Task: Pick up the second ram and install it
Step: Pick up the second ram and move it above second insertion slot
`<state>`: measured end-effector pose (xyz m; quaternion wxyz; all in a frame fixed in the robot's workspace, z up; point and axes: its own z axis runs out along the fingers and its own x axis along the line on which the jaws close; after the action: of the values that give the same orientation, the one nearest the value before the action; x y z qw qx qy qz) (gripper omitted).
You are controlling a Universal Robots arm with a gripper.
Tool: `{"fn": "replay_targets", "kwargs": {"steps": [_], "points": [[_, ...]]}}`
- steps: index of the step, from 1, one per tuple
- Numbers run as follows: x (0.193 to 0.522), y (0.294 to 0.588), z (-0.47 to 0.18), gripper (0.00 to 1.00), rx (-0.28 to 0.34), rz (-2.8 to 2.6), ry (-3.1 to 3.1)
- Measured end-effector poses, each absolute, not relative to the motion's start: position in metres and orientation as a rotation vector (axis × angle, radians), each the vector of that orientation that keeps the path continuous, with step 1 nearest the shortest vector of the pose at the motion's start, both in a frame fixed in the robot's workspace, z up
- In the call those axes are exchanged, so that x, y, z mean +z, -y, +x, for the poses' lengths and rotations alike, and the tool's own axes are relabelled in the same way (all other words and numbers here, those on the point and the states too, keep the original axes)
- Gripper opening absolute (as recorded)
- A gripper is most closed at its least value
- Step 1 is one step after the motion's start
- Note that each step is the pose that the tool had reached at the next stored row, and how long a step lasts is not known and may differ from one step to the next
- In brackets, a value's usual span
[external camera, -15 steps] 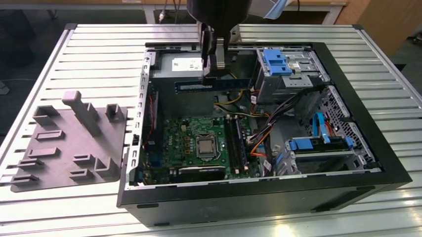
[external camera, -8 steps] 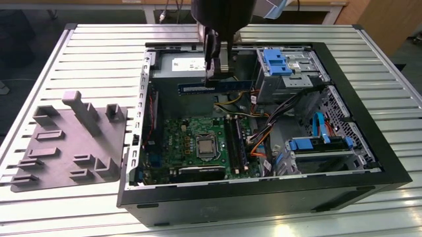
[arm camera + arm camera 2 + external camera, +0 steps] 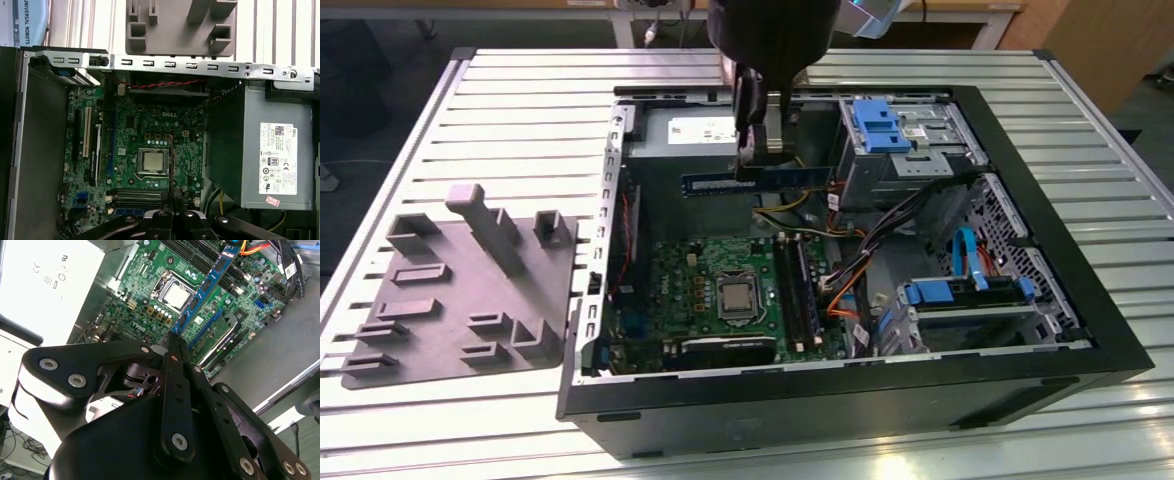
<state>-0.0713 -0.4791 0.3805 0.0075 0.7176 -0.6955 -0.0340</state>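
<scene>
The claw [image 3: 762, 165] is clamped on the middle of the second ram [image 3: 715, 186], in the air over the far part of the open case [image 3: 854, 400]. The stick's long axis lies crosswise to the black slots [image 3: 798, 295], which sit below it, toward the case's near edge.
</scene>
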Motion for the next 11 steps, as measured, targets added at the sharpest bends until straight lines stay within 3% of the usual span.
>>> {"fn": "replay_targets", "kwargs": {"steps": [11], "points": [[0.3762, 0.4791, -0.0713, 0.12, -0.106, 2.244, 2.175]]}}
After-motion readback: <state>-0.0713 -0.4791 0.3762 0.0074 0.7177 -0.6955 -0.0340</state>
